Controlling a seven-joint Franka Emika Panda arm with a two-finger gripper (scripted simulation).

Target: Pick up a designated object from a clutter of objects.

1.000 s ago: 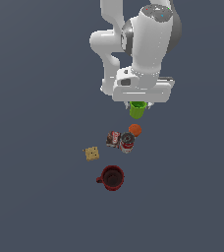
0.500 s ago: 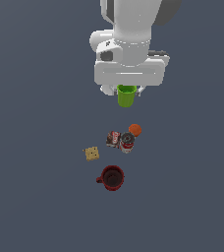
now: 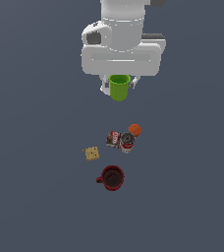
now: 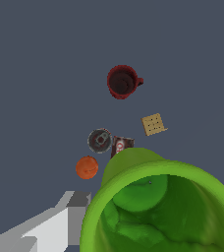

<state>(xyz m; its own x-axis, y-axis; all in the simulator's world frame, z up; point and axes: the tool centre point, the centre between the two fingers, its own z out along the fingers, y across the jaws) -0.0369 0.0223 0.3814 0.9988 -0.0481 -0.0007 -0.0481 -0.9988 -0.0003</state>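
Exterior view: the claw (image 3: 119, 84) grips the green cup (image 3: 119, 87), held upright high above the counter (image 3: 30, 197), at twelve o'clock from the clutter. Ball (image 3: 135, 130), can, small box, cracker (image 3: 91, 153) and mug (image 3: 112, 177) remain below. The pick looks essentially done; only holding steady seems left.

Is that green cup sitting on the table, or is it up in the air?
In the air. The green cup hangs in the gripper, well clear of the ball, can, box and mug.
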